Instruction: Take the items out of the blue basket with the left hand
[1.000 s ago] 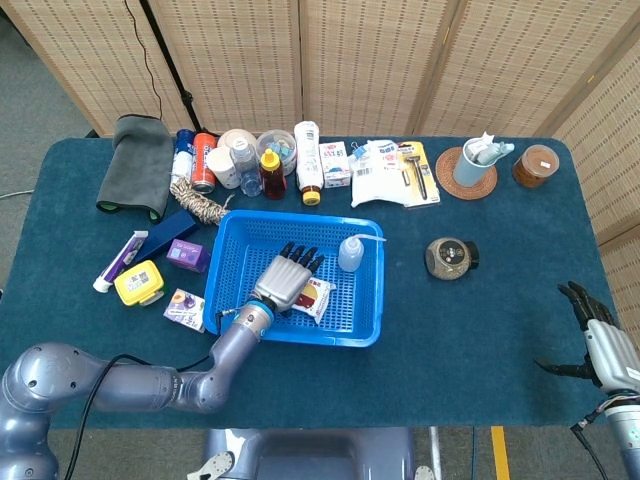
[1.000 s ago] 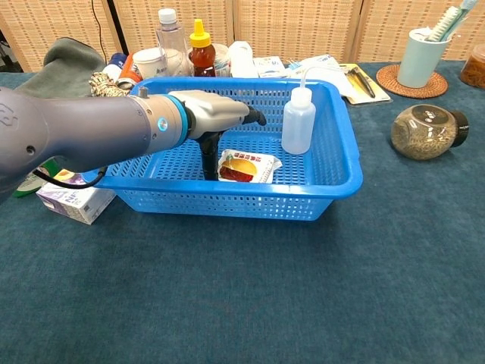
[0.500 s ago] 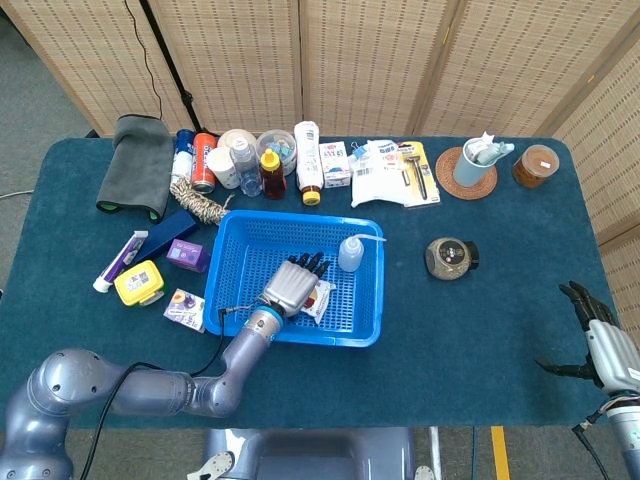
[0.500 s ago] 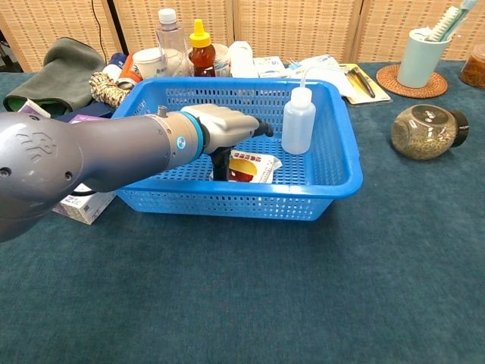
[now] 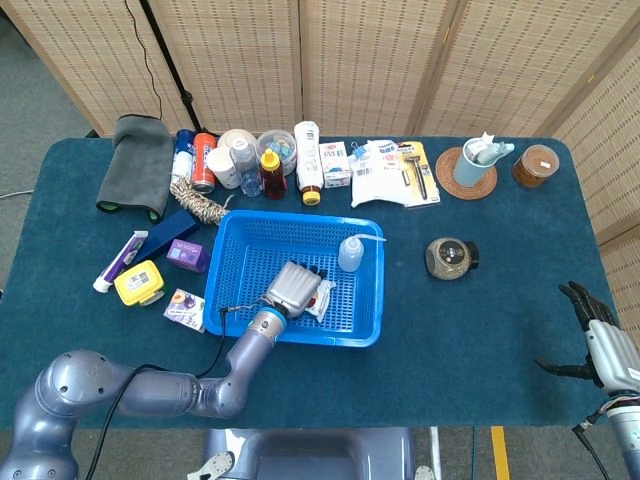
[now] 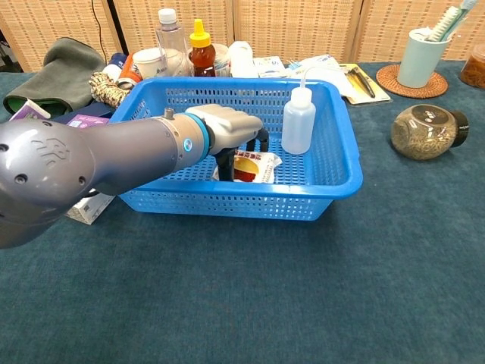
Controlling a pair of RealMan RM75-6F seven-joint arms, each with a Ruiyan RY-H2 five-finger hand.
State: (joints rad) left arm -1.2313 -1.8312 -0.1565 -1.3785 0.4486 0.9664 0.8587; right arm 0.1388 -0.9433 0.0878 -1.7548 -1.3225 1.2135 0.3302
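The blue basket [image 5: 300,217] [image 6: 227,202] stands on the table left of centre. On its floor lie a red-and-white snack packet [image 5: 323,298] [image 6: 255,168] and, upright at the back right, a white squeeze bottle [image 5: 349,254] [image 6: 298,121]. My left hand [image 5: 293,287] [image 6: 223,129] reaches into the basket from the front, palm down on the packet, with fingers curled over its far edge and thumb at its near left side. The hand hides much of the packet. My right hand [image 5: 600,340] hangs at the table's right edge with its fingers apart and nothing in them.
Bottles, cans and boxes line the back edge [image 5: 262,160]. A grey cloth [image 5: 135,165], a rope coil [image 5: 200,205] and small boxes [image 5: 140,283] lie left of the basket. A round jar [image 5: 451,256] [image 6: 424,131] sits to its right, and a cup with a toothbrush [image 5: 475,163] stands at the back right.
My left hand has moved right and down onto the snack packet, and its fingers have curled from stretched flat to wrapped around it. The right hand has not moved.
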